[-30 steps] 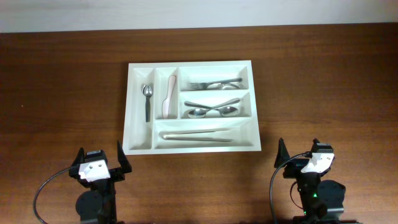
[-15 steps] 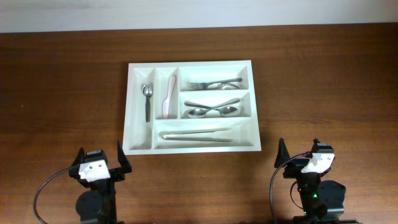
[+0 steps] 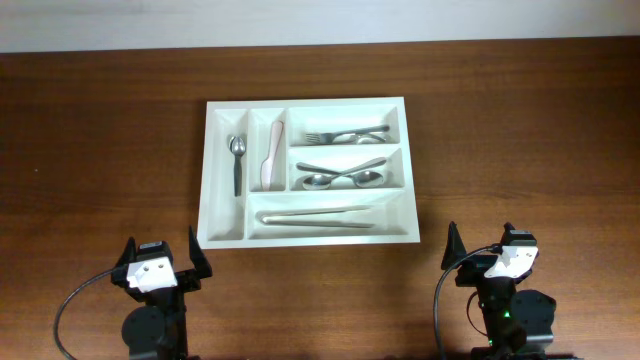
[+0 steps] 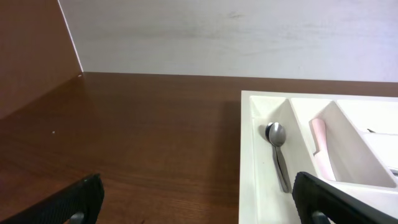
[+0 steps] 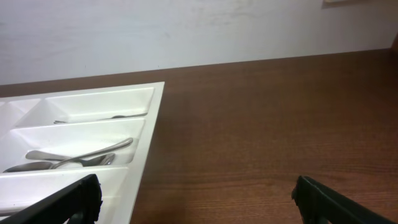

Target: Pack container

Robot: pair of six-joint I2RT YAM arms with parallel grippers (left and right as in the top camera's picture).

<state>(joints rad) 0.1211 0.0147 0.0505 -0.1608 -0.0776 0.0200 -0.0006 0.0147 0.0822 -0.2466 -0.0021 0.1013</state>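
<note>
Seemingly the packing is done: just in front of the white plastic cutlery tray point(image 3: 305, 103), the left gripper point(image 3: 163, 252) and right gripper point(image 3: 480, 245) rest with jaws spread apart, holding nothing. Inside the tray lie a steel spoon point(image 3: 238, 160), a pale pink knife point(image 3: 271, 158) and steel forks point(image 3: 345, 134). No loose piece shows beside it, so I judge nothing more needs picking up.

The table point(image 3: 100, 150) is dark reddish-brown with a wood grain. The cutlery tray point(image 3: 305, 103) is plain white. Inside it, the forks point(image 3: 350, 133) and spoons point(image 3: 345, 177) are shiny silver, the knife point(image 3: 271, 158) is pale pink and the long utensil point(image 3: 318, 216) is silver. The left end effector point(image 3: 163, 250) and right end effector point(image 3: 480, 245) have black fingers.
</note>
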